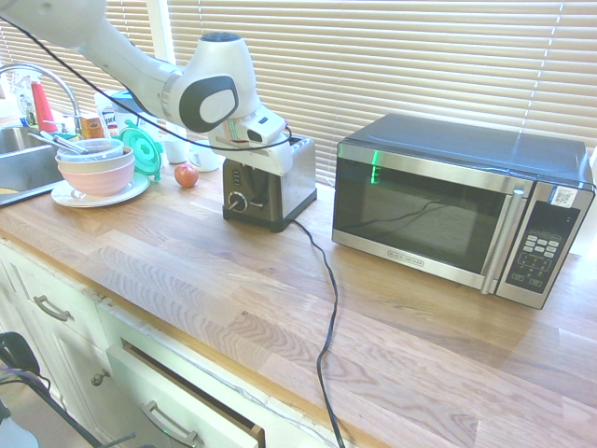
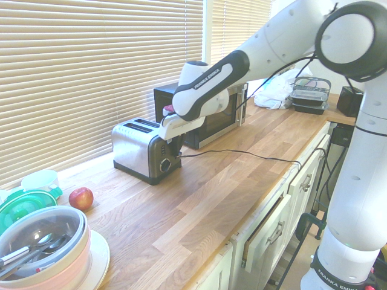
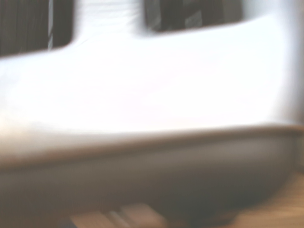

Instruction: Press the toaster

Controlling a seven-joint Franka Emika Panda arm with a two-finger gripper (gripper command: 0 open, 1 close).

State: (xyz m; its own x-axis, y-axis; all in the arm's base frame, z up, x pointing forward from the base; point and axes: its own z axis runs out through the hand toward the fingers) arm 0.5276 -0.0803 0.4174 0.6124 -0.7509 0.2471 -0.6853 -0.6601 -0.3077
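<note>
The gripper [image 1: 263, 187] is at the black control end of the toaster [image 1: 297, 183], which stands upright on the wooden surface [image 1: 233, 280], between the microwave [image 1: 420, 205] and the apple [image 1: 187, 175].

Hidden or unclear: in the first exterior view the arm's hand covers part of the toaster's top and upper front. The fingers are dark against the dark end panel and hard to separate from it in both exterior views; their closure is assessed as fully shut, with nothing seen held. Whether they touch the toaster cannot be told. In the second exterior view the hand and arm cover part of the microwave, and the bowls [image 2: 45, 248] and plate [image 2: 98, 260] are cut off by the picture's edge. The wrist view is badly blurred: a glaring pale band, two dark slots and a grey-brown edge, with no button legible.

Position: the toaster's slots lie behind the gripper, on the side toward the blinds [image 2: 91, 72]. The knob [image 2: 165, 164] is exposed, lower on the same end panel, just beside the gripper. The black cord [image 2: 236, 151] runs from the toaster along the surface.
</note>
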